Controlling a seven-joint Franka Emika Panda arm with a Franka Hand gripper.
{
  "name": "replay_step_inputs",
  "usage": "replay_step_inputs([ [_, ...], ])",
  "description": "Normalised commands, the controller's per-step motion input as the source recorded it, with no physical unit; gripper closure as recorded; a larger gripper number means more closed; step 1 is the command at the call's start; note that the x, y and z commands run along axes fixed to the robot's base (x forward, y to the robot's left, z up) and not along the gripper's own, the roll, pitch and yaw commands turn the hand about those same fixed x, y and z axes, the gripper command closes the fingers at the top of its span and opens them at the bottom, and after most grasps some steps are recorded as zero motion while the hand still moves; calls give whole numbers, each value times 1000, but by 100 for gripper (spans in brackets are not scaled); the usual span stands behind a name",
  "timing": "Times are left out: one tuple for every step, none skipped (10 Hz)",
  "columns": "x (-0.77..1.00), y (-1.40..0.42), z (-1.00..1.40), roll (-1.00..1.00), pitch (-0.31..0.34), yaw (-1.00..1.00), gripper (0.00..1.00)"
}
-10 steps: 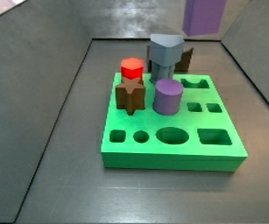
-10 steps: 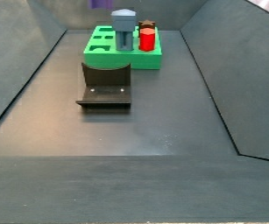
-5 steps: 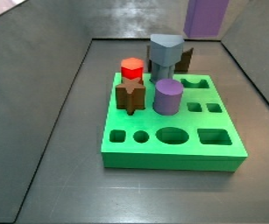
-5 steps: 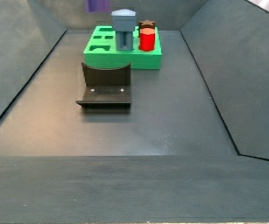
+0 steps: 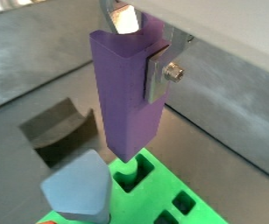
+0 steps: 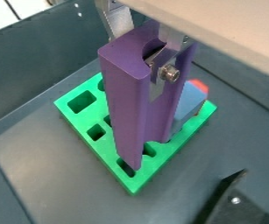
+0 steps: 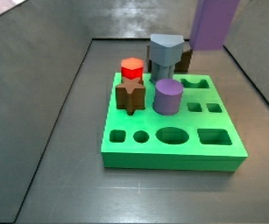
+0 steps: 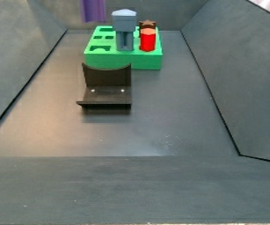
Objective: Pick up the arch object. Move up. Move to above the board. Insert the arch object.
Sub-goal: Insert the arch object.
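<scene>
With the gripper [image 6: 160, 63] high over the board [image 6: 84, 120], jaws clamped on the arch object [image 6: 137, 105], lifting looks finished; final alignment and insertion remain.

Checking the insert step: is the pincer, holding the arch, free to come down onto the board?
Probably yes. The pincer grips the arch upright above the board; in a wrist view an open hole lies below it, with the grey block beside, apart.
</scene>
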Motion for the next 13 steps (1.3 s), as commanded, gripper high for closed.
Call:
replay_step_inputs([
  [109, -289, -674, 33, 147, -314, 100],
  [0, -231, -703, 41, 164, -151, 100],
  [-34, -66, -669, 0, 126, -29, 100],
  [-34, 0, -511, 0, 103, -6, 100],
  [-34, 83, -269, 0, 91, -83, 100],
  [-214, 0, -117, 6, 11, -86, 100],
  [-34, 40, -163, 0, 1, -54, 100],
  [0, 77, -254, -67, 0, 0, 100],
  [151, 129, -206, -94, 0, -3, 100],
  [317, 217, -134, -123, 50, -46, 100],
  [374, 223, -31, -157, 103, -80, 100],
  [226, 123, -54, -177, 46, -77, 100],
  [0, 0, -137, -214, -4, -140, 100],
])
